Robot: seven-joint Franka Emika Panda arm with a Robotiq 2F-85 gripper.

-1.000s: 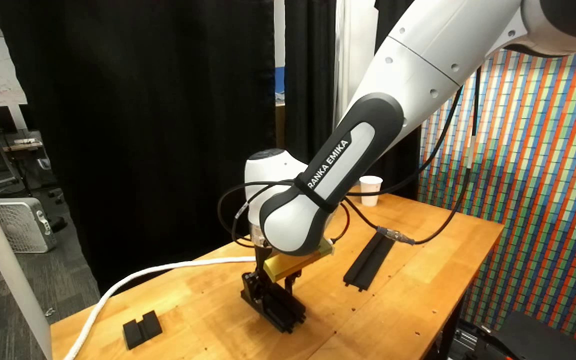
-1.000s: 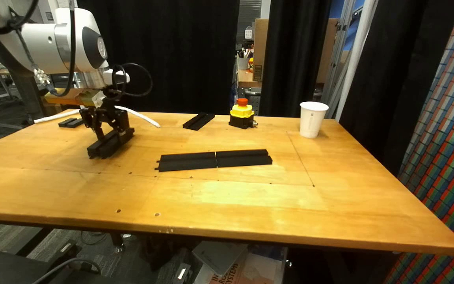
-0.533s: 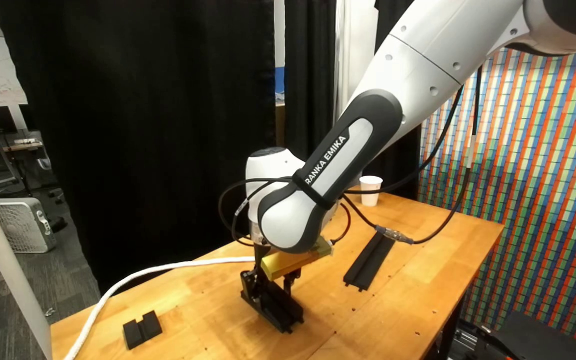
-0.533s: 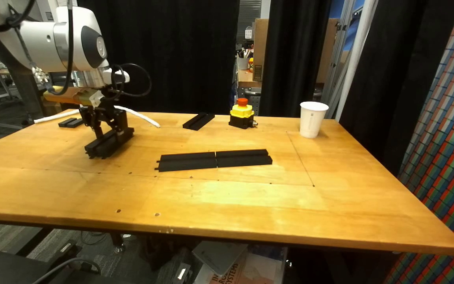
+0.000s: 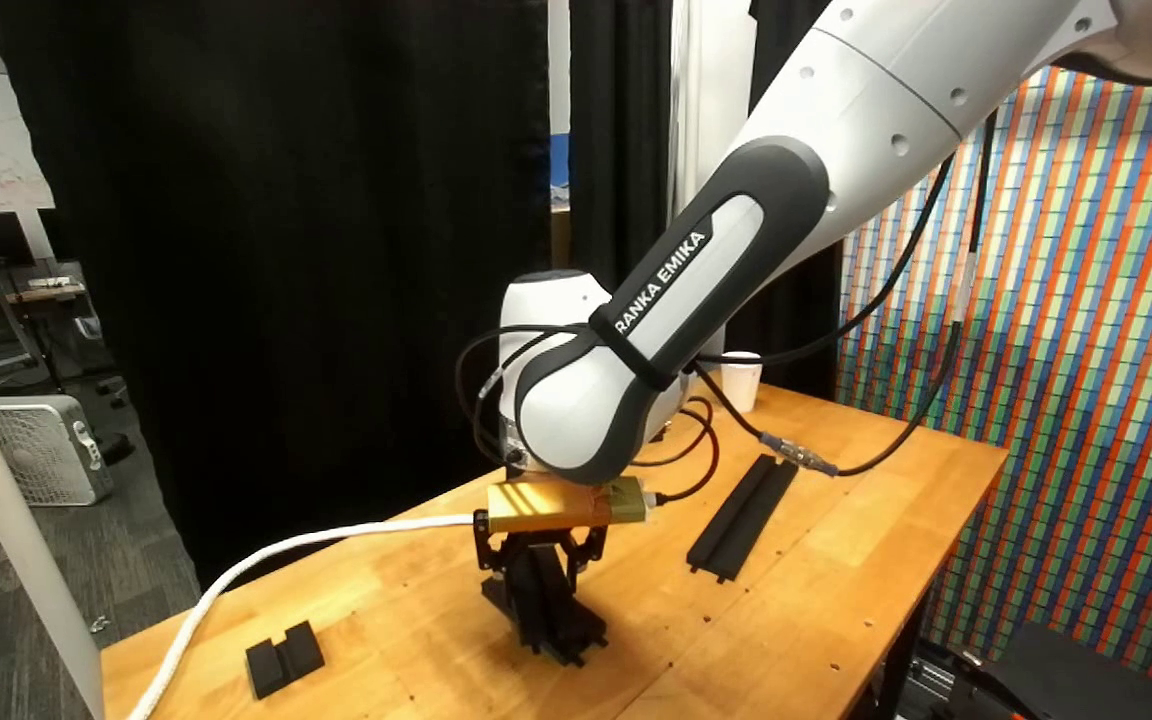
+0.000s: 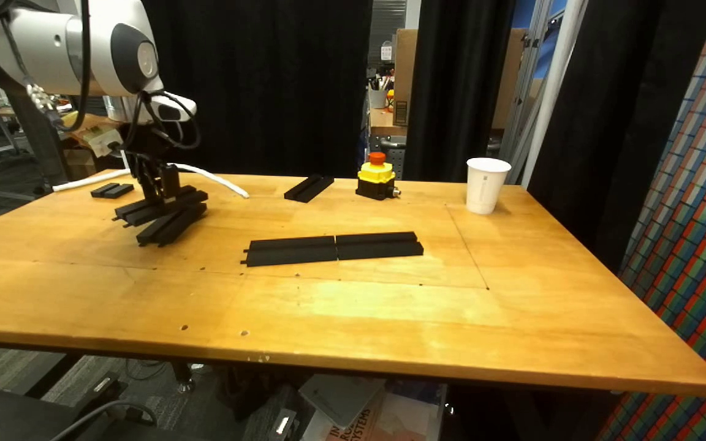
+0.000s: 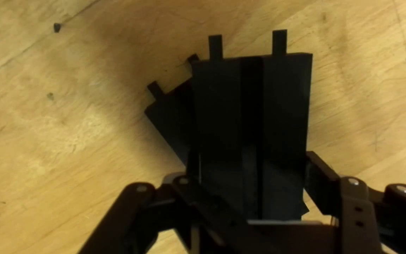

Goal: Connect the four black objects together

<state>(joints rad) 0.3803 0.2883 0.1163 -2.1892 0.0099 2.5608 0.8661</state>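
Note:
My gripper (image 7: 252, 165) is shut across the sides of a black bar (image 7: 217, 106) whose two end tabs point away in the wrist view. Beneath it, turned at an angle, lies another black bar (image 7: 169, 120), largely covered. In an exterior view the gripper (image 6: 160, 196) has the held bar (image 6: 135, 211) just over the lower bar (image 6: 172, 228); whether they touch I cannot tell. Further right, two more black bars, a tabbed one (image 6: 292, 252) and its neighbour (image 6: 379, 245), lie end to end with a thin seam between them.
A small notched black block (image 5: 284, 660) sits near the table's edge. Toward the back are a short black slab (image 6: 309, 188), a yellow-and-red stop button (image 6: 377, 176) and a white cup (image 6: 486, 184). A white cable (image 5: 336, 535) runs along the table.
My gripper has turned and risen slightly with the upper bar. That bar, formerly lined up on top of the lower one, is now skewed to it; the lower bar stays put.

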